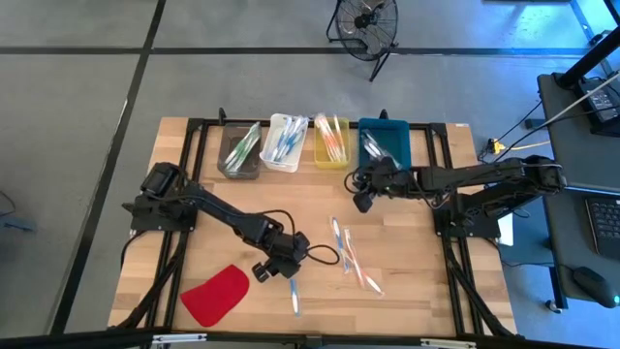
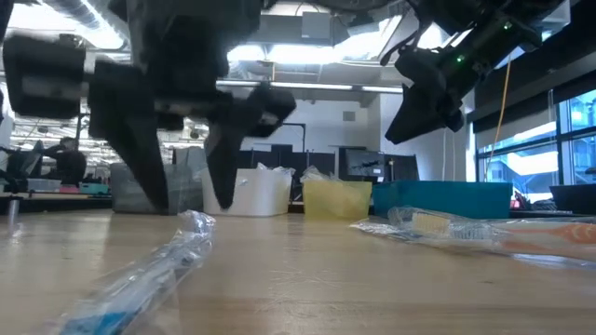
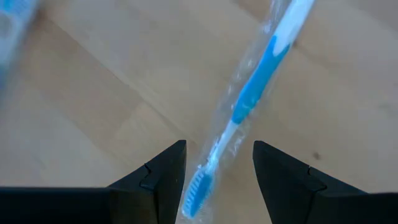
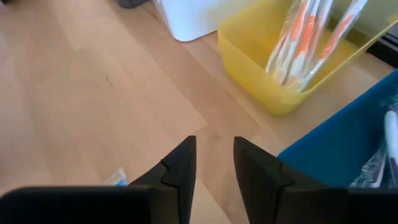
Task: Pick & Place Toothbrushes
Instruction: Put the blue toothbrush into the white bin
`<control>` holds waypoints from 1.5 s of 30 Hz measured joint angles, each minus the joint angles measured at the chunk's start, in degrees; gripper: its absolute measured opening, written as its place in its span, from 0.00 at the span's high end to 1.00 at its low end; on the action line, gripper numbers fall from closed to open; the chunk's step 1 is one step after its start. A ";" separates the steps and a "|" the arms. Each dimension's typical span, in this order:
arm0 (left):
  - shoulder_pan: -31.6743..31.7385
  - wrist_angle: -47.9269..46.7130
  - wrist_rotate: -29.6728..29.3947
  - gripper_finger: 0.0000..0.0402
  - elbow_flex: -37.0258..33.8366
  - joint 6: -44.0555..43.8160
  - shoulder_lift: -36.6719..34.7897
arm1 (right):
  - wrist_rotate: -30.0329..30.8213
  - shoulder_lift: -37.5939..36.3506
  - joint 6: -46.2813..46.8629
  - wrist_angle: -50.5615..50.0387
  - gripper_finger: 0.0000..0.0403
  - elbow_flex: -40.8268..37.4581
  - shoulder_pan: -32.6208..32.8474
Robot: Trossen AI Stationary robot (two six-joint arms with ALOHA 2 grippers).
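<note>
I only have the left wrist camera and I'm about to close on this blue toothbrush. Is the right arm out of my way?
Observer: Yes. The right gripper hovers near the back bins, just in front of the blue bin, holding nothing.
Operator: Which bin holds blue brushes?
Observer: The white bin, second from the left, holds blue-handled ones.
Operator: Any other loose ones?
Observer: Several more toothbrushes lie on the table, to the right of the left gripper.
</note>
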 joint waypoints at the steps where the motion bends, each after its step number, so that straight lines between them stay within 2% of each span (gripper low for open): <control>1: 0.04 -0.01 -0.09 0.55 0.00 0.47 0.67 | 0.00 0.00 0.23 0.05 0.73 0.00 0.27; 7: 0.04 -0.41 -3.62 0.55 -0.02 3.34 2.51 | 0.00 0.00 0.36 0.05 0.76 0.00 1.36; 15: 2.36 -4.10 -3.10 0.56 0.00 3.44 2.49 | 0.00 0.00 0.67 0.06 0.78 0.00 1.54; 23: 3.91 -4.51 1.65 0.69 0.00 3.46 2.78 | 0.00 0.00 1.70 0.05 0.80 0.00 1.54; 33: 1.88 -4.01 2.46 0.78 -0.02 4.11 2.80 | -0.02 0.00 1.67 0.05 0.83 0.00 1.54; 40: 1.01 -4.87 3.35 0.89 -0.02 4.04 2.80 | -0.02 0.00 1.66 0.03 0.85 0.00 1.54; 45: 1.01 -6.37 3.43 0.90 0.00 2.81 2.76 | -0.02 0.00 1.65 -0.03 0.87 0.00 1.54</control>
